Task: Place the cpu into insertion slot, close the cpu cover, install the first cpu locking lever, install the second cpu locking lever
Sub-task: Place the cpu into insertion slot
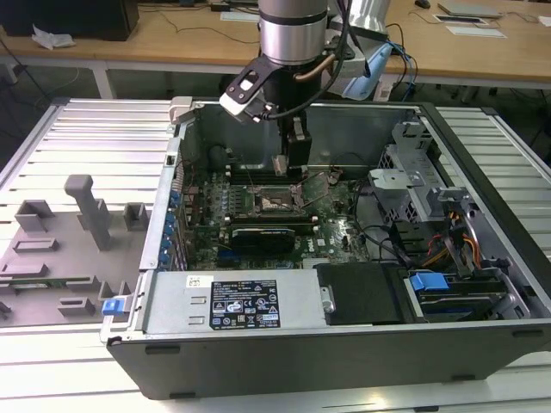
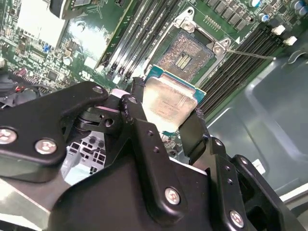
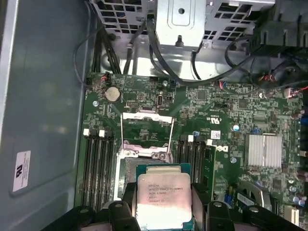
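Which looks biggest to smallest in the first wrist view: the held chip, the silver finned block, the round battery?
1. The cpu, though it is held nearest the camera, which enlarges it.
2. The silver finned block.
3. The round battery.

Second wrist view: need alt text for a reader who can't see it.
The gripper holds the cpu by its edges between black jaws, with the chip's metal top facing the camera. Beyond it lies the uncovered insertion slot on the green motherboard, flanked by long black memory slots.
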Robot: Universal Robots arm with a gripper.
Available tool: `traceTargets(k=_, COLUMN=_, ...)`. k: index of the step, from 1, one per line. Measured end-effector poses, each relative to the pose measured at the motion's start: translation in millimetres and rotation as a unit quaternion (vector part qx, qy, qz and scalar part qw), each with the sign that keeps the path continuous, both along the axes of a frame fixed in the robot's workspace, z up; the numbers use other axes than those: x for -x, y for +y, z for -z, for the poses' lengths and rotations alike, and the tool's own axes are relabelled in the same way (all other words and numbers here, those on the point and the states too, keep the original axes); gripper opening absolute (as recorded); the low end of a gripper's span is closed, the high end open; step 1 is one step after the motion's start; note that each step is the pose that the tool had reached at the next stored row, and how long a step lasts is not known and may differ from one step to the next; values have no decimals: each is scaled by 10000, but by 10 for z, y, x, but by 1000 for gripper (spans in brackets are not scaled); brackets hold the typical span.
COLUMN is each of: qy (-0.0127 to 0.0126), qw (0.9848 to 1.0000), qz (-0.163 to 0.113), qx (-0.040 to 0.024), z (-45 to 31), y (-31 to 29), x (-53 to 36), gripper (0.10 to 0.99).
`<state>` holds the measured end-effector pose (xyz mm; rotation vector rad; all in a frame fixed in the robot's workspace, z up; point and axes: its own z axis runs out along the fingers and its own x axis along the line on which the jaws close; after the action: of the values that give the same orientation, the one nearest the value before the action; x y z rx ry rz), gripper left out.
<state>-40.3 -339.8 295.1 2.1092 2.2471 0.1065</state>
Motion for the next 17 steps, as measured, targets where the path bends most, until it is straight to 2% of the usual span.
traceTargets(k=3, qy=-1, qw=10000, qz=6, qx=-1, z=54, y=13, x=-1, gripper=541)
traceTargets(k=7, qy=-1, qw=10000, qz=12, qx=-1, z=184, y=37, x=3, gripper=541)
traceTargets(k=11, qy=0, qw=10000, qz=14, qx=0, z=268, y=41, x=11, gripper=541)
traceTargets(k=17, qy=0, qw=10000, qz=50, qx=-1, z=412, y=58, x=51, gripper=541)
